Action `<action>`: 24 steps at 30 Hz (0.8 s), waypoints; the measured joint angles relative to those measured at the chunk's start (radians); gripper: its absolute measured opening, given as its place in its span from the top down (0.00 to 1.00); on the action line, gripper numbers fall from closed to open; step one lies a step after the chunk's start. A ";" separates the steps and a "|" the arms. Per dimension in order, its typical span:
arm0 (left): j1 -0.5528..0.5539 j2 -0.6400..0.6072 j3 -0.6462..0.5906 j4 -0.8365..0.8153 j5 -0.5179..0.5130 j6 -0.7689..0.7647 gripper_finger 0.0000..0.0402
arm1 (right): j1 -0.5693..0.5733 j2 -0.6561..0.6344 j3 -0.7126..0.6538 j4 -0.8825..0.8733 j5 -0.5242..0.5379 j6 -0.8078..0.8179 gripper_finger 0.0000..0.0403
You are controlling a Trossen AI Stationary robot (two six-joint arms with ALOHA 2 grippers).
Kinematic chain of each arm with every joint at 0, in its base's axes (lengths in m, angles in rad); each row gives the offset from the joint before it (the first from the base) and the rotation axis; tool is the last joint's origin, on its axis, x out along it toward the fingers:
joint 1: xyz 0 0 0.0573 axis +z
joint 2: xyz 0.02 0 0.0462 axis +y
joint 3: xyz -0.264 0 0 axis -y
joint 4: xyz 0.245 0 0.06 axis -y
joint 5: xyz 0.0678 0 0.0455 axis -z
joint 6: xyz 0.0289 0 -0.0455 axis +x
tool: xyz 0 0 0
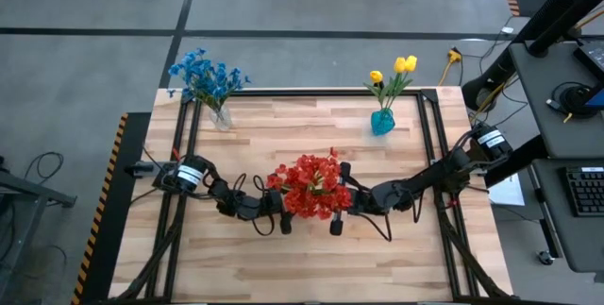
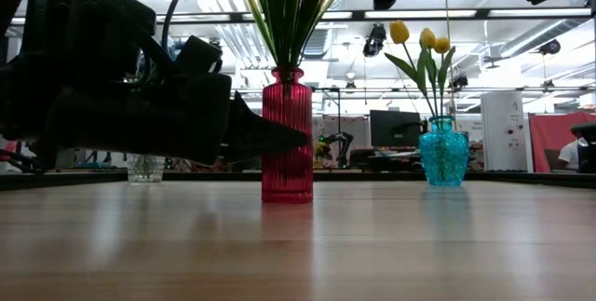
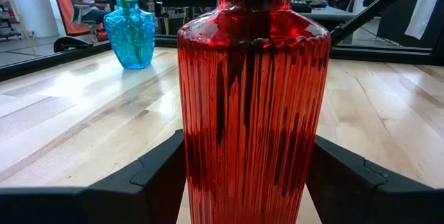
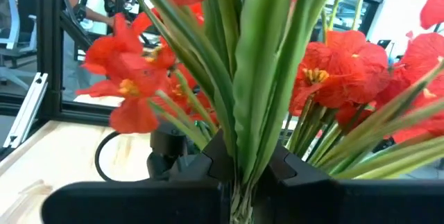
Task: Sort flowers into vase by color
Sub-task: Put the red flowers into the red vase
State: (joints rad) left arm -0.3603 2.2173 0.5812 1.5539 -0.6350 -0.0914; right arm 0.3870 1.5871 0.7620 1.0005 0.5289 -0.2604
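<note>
Left hand (image 3: pixel 246 182) clamped round the red ribbed vase (image 3: pixel 253 106), right hand (image 4: pixel 239 172) closed on the red flowers' (image 1: pixel 310 186) green stems (image 4: pixel 250 78), blue flowers (image 1: pixel 206 76) seen only from above, worktop (image 1: pixel 283 248) beneath.

No readable text, label, brand, number or sign is being shown in any of the four views.
</note>
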 joint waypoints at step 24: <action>0.000 0.001 0.007 -0.006 0.001 0.000 0.42 | -0.023 0.000 0.000 -0.070 0.020 0.094 0.96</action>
State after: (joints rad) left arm -0.3603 2.2181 0.5884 1.5482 -0.6338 -0.0910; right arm 0.3641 1.5871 0.7620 0.9307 0.5493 -0.1659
